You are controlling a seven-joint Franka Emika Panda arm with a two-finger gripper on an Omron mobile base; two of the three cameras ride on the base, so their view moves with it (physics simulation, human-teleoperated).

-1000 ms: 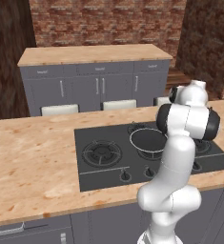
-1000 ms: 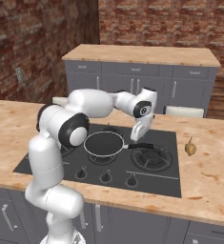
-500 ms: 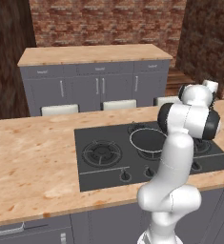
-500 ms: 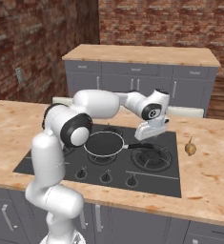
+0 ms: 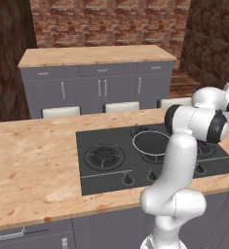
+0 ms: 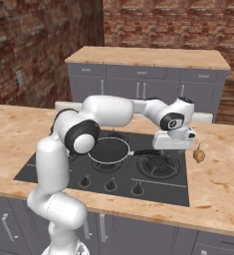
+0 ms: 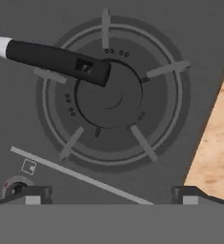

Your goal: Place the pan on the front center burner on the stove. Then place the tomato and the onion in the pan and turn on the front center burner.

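Since the earlier frame, the hand [image 6: 174,142] is swinging right, away from the pan [image 6: 108,150], toward the onion [image 6: 198,155]. Its jaws are standing spread and empty. Fetching the onion is probably beginning; next it needs moving further right to get over it.

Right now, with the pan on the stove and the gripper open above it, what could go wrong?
1. The pan handle reaches over the neighbouring burner; a low gripper could knock it and shift the pan.
2. The onion is a rounded bulb near the stove edge on the counter; a poor grasp may roll it.
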